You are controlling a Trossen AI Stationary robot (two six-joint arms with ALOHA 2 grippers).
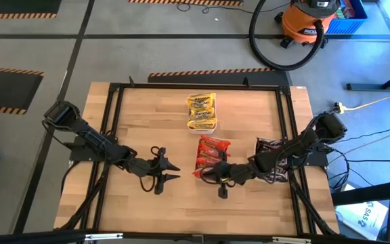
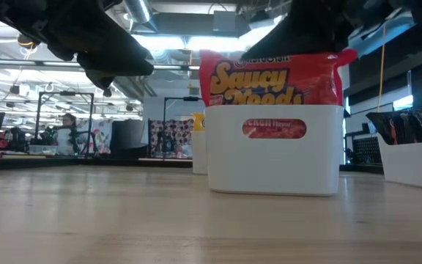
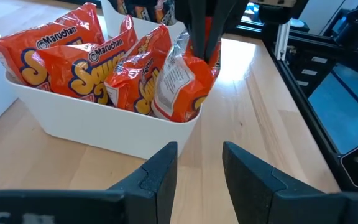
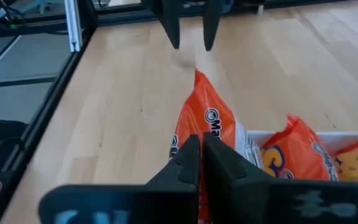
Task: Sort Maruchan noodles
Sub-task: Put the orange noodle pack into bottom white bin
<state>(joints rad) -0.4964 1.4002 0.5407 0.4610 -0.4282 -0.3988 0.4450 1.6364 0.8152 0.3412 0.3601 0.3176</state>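
Note:
Three white trays stand on the table. One holds yellow Maruchan packets [image 1: 202, 112], one holds red packets [image 1: 213, 150], and one holds dark packets [image 1: 271, 150]. In the left wrist view the red packets [image 3: 86, 56] stand on edge in their tray [image 3: 98, 127]. My right gripper [image 4: 201, 149] is over that tray's near end and is shut on the outermost red packet [image 3: 182, 87]. My left gripper [image 3: 199, 168] is open. It hovers over bare wood left of the red tray [image 1: 171, 171], pointing at it. My right gripper pinches the outermost red packet between its two fingers [image 3: 205, 31], by the packet's upper edge [image 3: 197, 59]. The fingers come down from above. The packet stands nearly upright, its lower part inside the tray against the end wall [image 3: 185, 127].
A black metal frame [image 1: 114, 122] runs round the tabletop. Bare wood lies on the table's left half and along its near edge [image 2: 160, 220]. In the low view the dark-packet tray [image 2: 416, 158] stands right of the red tray [image 2: 273, 161]. A person [image 2: 68, 132] sits far off in the room.

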